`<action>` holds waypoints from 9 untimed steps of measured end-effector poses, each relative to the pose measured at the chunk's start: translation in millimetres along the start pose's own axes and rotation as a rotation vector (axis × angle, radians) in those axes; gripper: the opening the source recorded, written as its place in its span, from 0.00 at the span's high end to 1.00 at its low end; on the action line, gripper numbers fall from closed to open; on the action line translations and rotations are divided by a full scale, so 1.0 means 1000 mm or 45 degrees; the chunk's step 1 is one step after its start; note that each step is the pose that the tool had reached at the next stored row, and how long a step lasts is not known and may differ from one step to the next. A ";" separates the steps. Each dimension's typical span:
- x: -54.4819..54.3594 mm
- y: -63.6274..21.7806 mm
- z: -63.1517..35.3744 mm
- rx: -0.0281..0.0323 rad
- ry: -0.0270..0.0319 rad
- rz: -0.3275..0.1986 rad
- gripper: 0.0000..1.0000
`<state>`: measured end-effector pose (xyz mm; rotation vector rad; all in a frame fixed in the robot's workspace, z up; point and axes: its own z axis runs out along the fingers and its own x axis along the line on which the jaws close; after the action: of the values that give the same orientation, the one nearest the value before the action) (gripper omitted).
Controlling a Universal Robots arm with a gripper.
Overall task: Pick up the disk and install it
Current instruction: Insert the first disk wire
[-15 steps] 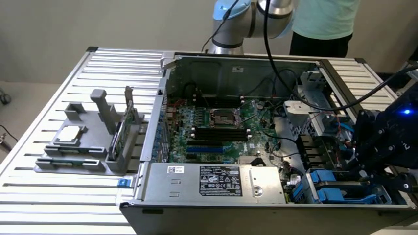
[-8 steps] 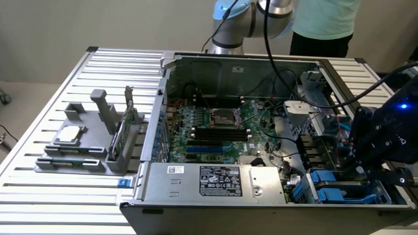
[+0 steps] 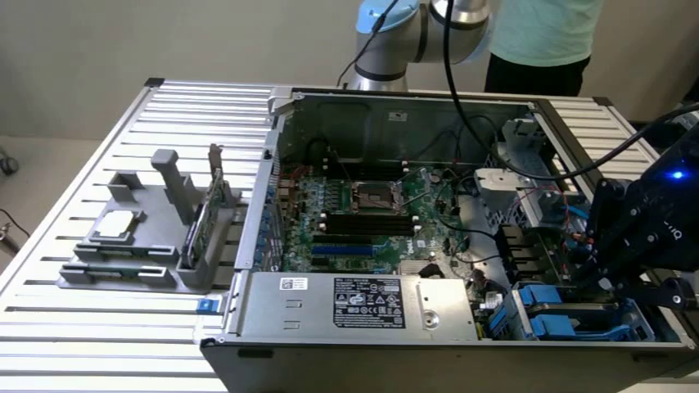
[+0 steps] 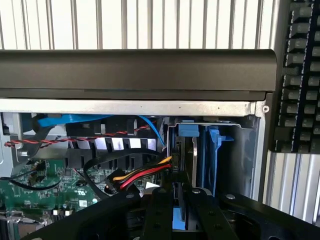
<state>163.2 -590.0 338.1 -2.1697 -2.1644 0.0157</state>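
The gripper (image 4: 178, 210), its fingers drawn narrowly together on the blue-framed disk (image 4: 179, 217), holds it in the drive bay (image 4: 220, 150) at the computer case (image 3: 361, 348) corner, where keeping the disk square between the blue rails would help it slide cleanly.

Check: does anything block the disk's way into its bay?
The disk, between the gripper's fingers, already stands in the bay slot. A red-yellow cable bundle ends right beside it; nothing visible lies across the slot.
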 end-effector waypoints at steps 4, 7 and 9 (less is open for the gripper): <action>0.003 0.0029 0.0000 0.0040 -0.0173 0.001 0.83; 0.003 0.0037 -0.0001 0.0161 -0.0411 0.005 0.83; 0.003 0.0036 0.0000 0.0179 -0.0481 0.005 0.83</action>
<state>166.8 -587.1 338.0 -2.1840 -2.1727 0.0725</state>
